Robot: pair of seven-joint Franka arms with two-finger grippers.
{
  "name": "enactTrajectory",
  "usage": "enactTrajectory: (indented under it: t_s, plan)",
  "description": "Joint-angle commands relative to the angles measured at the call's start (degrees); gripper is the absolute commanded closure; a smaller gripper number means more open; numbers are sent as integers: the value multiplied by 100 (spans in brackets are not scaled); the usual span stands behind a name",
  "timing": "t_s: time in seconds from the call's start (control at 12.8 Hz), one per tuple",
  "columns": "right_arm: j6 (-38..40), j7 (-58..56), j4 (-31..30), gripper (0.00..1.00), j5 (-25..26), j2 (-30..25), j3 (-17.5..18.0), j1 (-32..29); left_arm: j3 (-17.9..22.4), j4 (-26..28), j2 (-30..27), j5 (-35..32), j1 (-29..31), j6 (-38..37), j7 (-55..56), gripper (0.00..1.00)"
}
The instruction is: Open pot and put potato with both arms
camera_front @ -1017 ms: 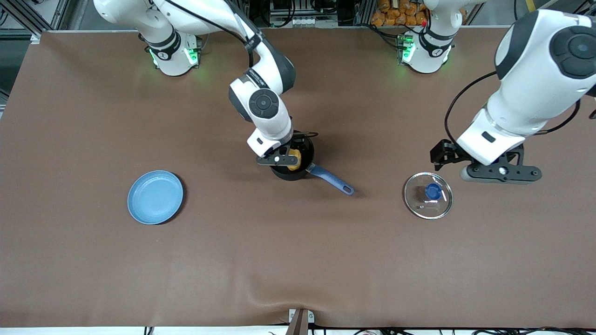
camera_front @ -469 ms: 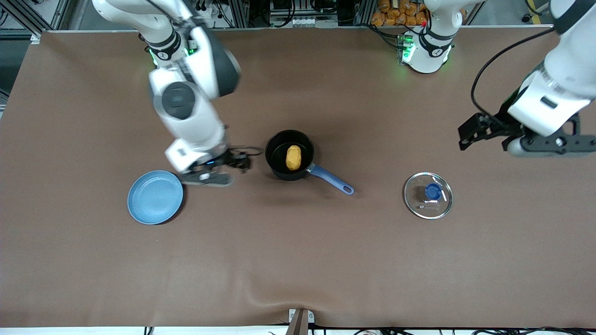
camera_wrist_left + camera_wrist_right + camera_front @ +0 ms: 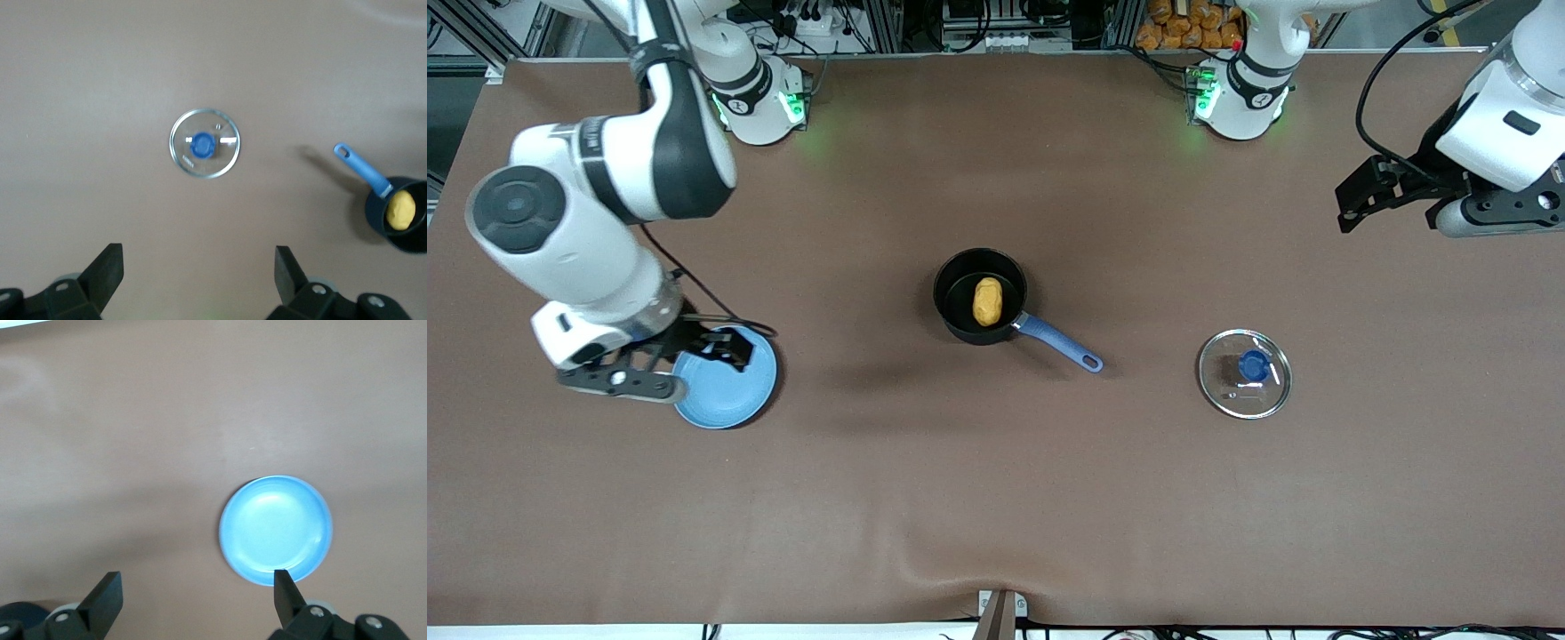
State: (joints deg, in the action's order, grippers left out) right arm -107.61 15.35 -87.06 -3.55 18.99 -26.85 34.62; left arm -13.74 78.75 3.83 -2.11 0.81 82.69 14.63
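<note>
The black pot [image 3: 960, 307] stands uncovered at the table's middle, its blue handle [image 3: 1060, 345] pointing toward the front camera and the left arm's end. The yellow-orange potato [image 3: 987, 301] lies inside it. The glass lid [image 3: 1244, 374] with its blue knob [image 3: 1255, 364] lies flat on the table toward the left arm's end. My right gripper [image 3: 618, 380] is open and empty, up over the edge of the blue plate [image 3: 729, 391]. My left gripper [image 3: 1485, 213] is open and empty, high over the left arm's end of the table. The left wrist view shows the lid [image 3: 205, 143], pot [image 3: 373, 215] and potato [image 3: 401, 209] below the gripper [image 3: 199, 280].
The light-blue plate [image 3: 276, 530] is empty and lies toward the right arm's end of the table; the right wrist view shows it under one finger of the gripper [image 3: 197, 600]. Both arm bases [image 3: 760, 98] stand at the table's top edge in the front view. Brown cloth covers the table.
My right gripper has risen from the pot and swung away to the plate. My left gripper has risen and drawn away from the lid toward its own end.
</note>
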Motion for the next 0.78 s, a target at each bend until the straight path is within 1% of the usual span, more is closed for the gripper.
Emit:
enactTrajectory:
  t_s: [0.0,0.08,0.23,0.39,0.47,0.55,0.63,0.7]
  plan:
    - [300,-434,75,0,3,-88,-285,-34,273,403,-329,194,-63,-60,-110,0]
    - [328,-523,75,0,3,-115,-347,-77,301,648,-469,194,-46,-26,-127,0]
    - [337,-594,75,0,-5,-141,-348,-279,345,1035,-759,229,16,106,-127,0]
    - [355,-1127,67,0,-23,-255,-208,-699,424,1386,-1032,168,51,211,-180,0]
    - [433,-1304,75,0,-84,-325,37,-1059,581,1615,-1173,159,51,395,-258,0]
    - [608,-1393,84,0,-119,-395,553,-1706,661,1713,-1252,202,51,414,-277,0]
    - [705,-1498,93,0,-111,-527,1271,-2452,662,1722,-1262,203,51,414,-277,0]
    - [802,-1595,84,0,-67,-676,1914,-3138,653,1714,-1262,211,43,414,-277,0]
